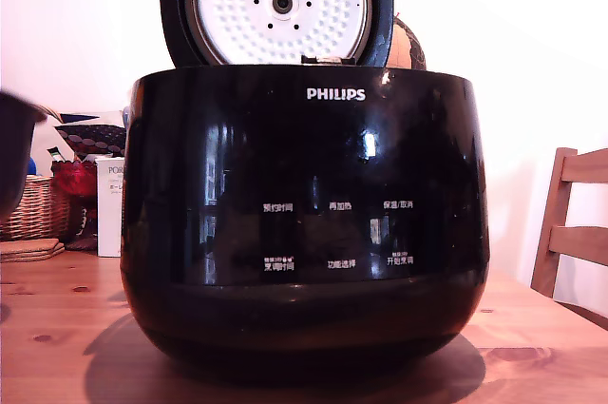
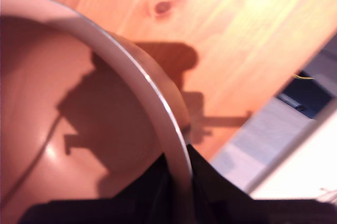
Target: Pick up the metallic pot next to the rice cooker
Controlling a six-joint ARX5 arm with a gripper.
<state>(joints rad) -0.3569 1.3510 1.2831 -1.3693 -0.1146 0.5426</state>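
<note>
1. Rice cooker (image 1: 304, 223): fills most of the exterior view, lid up, standing on the wooden table (image 1: 532, 337). Best kept wide of during the lift.
2. Metallic pot (image 2: 79, 113): dark side wall visible at the exterior view's left edge (image 1: 14, 157), seemingly raised off the table. Shown from above in the wrist view, thin rim curving across the picture, inside empty.
3. Gripper (image 2: 179, 182): clamped on the pot's rim, one dark finger inside, one outside. Advisable to hold the squeeze firm, raise straight and slow, keep the pot level; a single-point rim grip likely to let it swing or tilt.
</note>
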